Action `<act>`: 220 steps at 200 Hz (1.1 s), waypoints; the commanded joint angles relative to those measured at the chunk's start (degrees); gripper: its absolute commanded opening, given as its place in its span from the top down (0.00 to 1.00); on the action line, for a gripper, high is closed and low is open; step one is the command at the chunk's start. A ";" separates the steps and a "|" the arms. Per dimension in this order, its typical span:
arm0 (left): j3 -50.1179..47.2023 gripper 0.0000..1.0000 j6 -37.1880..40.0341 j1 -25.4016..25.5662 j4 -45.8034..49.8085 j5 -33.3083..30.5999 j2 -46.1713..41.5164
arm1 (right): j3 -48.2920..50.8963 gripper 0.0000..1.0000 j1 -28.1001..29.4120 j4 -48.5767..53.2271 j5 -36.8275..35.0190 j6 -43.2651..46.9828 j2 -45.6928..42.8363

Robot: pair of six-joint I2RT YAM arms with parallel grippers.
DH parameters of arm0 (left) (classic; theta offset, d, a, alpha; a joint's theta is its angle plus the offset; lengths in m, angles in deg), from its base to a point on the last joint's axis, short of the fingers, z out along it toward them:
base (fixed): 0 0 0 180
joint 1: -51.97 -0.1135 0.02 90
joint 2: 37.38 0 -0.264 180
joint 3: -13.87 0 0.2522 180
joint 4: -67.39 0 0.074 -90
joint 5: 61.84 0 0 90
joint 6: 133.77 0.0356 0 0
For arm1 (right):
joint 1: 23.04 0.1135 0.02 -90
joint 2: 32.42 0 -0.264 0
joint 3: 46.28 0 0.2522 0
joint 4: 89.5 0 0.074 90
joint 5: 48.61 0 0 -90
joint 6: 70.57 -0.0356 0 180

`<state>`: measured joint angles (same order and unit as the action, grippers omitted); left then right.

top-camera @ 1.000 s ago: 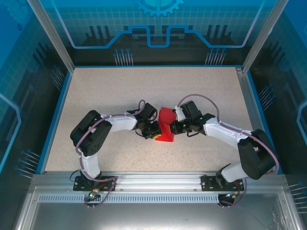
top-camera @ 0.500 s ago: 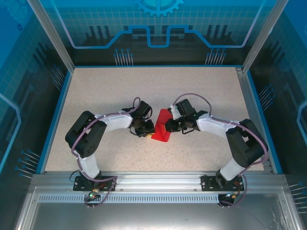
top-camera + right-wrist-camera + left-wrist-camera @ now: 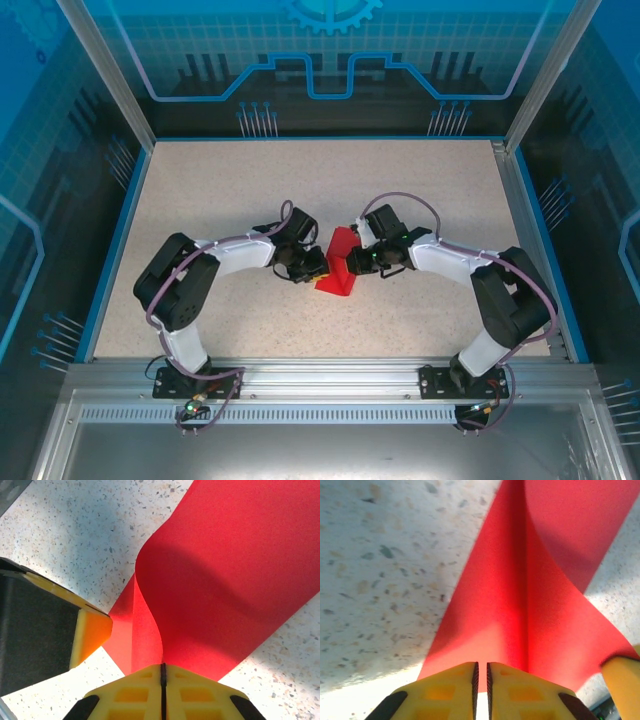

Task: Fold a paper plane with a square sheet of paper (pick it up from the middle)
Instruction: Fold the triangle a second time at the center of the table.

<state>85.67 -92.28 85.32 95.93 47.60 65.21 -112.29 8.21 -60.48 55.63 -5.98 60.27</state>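
The square sheet of paper (image 3: 336,280) is bright red and lies mid-table, bent into a raised fold between my two grippers. My right gripper (image 3: 352,262) is shut on the paper's (image 3: 225,570) right edge, and the curled fold runs straight into its closed yellow jaws (image 3: 162,667). My left gripper (image 3: 315,268) sits low at the opposite side. Its jaws (image 3: 481,667) stand a thin slit apart at the edge of the paper (image 3: 520,580), with nothing in the slit. One of the left fingertips (image 3: 90,630) shows beside the sheet's corner.
The speckled beige table (image 3: 250,190) has a blue rim (image 3: 118,230) and aluminium posts (image 3: 100,70) at its sides. An aluminium rail (image 3: 330,370) carrying both arm bases runs along the near edge. Both forearms lie low, angled in toward the middle.
Over the last second both grippers and the paper shifted slightly left and away from the bases, and the right arm's elbow drew in. Little has moved in the last half second.
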 commanded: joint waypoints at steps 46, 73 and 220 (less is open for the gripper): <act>1.73 0.90 0.15 1.03 1.15 1.46 3.75 | -2.08 0.90 0.44 5.72 -6.06 1.59 -0.60; 1.50 0.90 0.43 1.16 0.94 1.82 4.70 | -3.56 0.91 0.83 7.29 -8.16 2.62 1.40; 2.50 0.91 1.88 1.29 2.77 0.95 4.82 | -9.22 0.91 5.70 14.53 -12.33 7.32 4.38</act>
<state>87.01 -91.58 86.17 96.37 48.96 69.32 -119.75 13.47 -49.81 45.99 -0.16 65.32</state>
